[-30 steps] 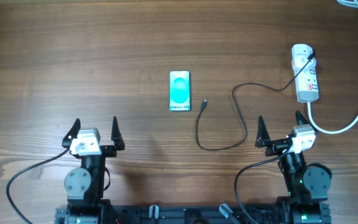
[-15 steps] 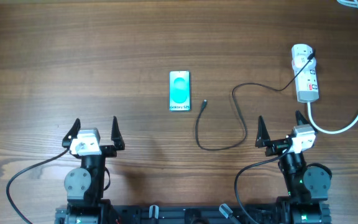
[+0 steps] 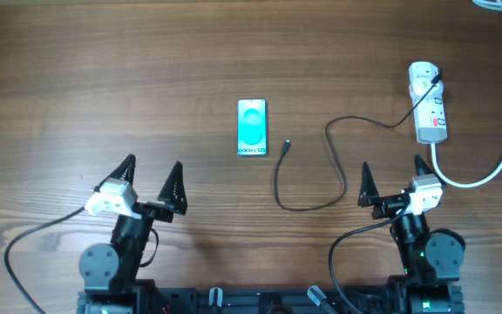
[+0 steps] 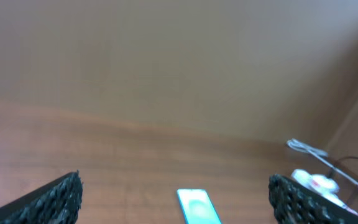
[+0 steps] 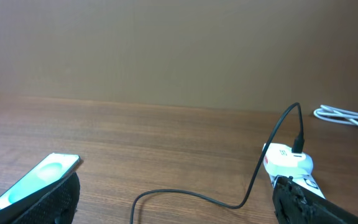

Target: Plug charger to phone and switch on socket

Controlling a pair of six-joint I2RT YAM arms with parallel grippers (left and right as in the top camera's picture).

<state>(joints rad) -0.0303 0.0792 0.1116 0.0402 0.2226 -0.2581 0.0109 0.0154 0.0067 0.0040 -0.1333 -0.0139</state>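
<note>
The phone (image 3: pixel 251 127) lies flat at the table's middle, cyan screen up, white band toward me. It also shows in the left wrist view (image 4: pixel 197 206) and the right wrist view (image 5: pixel 33 182). The charger's thin black cable (image 3: pixel 321 174) loops from the socket (image 3: pixel 428 103) at the right; its connector tip (image 3: pixel 286 146) lies just right of the phone, apart from it. The cable (image 5: pixel 253 186) and socket (image 5: pixel 289 160) show in the right wrist view. My left gripper (image 3: pixel 151 167) is open and empty, near the front left. My right gripper (image 3: pixel 392 170) is open and empty, below the socket.
A thick white cable (image 3: pixel 495 170) leaves the socket's near end and runs off the right edge; another white cable (image 3: pixel 495 9) lies at the far right corner. The table is dark wood.
My left gripper has swung to the right and tilted toward the phone. The right arm, phone and cable have not moved.
</note>
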